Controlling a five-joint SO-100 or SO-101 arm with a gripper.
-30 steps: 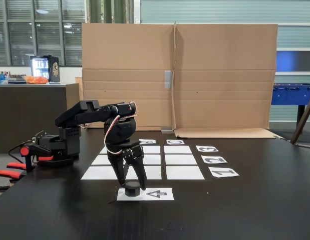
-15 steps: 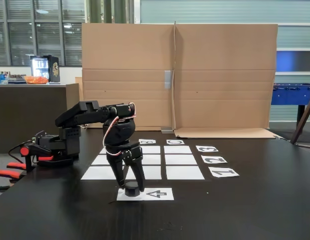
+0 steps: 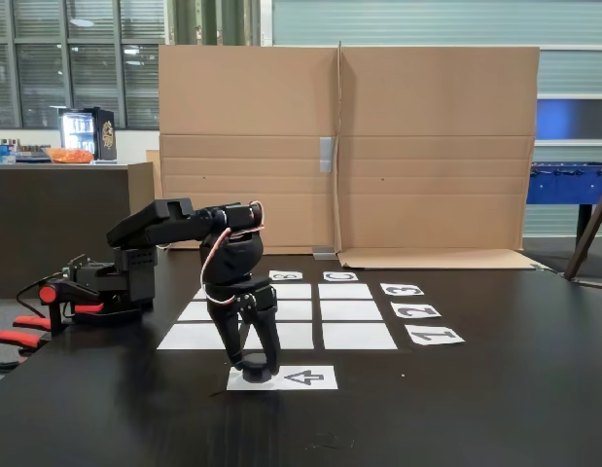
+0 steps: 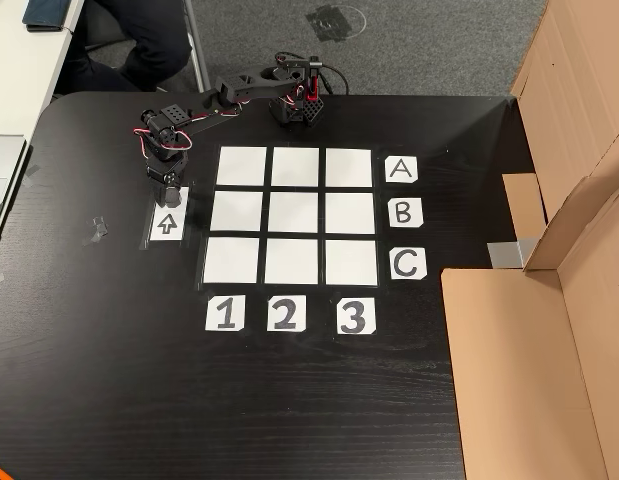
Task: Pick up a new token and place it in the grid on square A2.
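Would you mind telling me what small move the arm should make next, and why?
Probably close the hand on the token: the fingers straddle it low on the arrow sheet, seemingly not yet gripping, and the grid holds no token.

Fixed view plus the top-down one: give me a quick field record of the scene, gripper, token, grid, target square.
gripper: black two-finger, pointing down, jaws straddling the token
token: small squat black cylinder, on the white arrow-printed sheet
grip: cannot tell whether closed
grid: nine white paper rectangles, all bare
square A2: top-middle in the top-down view, bare
table: black tabletop
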